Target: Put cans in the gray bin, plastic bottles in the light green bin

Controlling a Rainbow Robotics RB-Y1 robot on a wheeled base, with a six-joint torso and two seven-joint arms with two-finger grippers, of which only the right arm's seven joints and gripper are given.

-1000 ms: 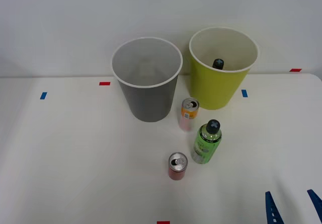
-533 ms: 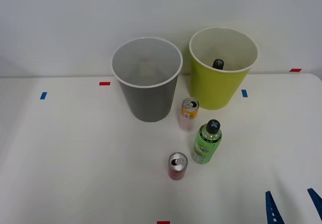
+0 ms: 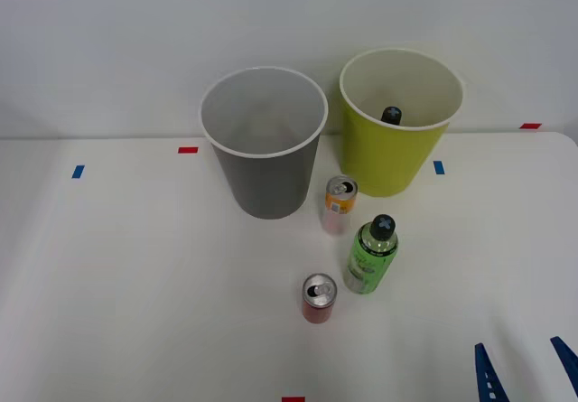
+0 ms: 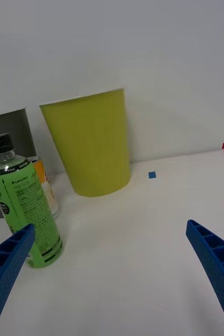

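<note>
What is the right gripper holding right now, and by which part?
Nothing. The right gripper is open with bare table between its fingers; the green bottle stands untouched beside one finger.

Blue ribbed gripper fingers at the frame edges

The right gripper (image 3: 526,372) shows as two bright blue fingers (image 3: 487,374) at the lower right of the front view, each a narrow tapering blade with small pale marks down its face. In the wrist view the gripper (image 4: 109,265) has its two fingers (image 4: 7,268) at the bottom corners: saturated blue plastic wedges, their outer sides cut into a row of even ribs like stair steps, their flat sides smooth and matte.
</note>
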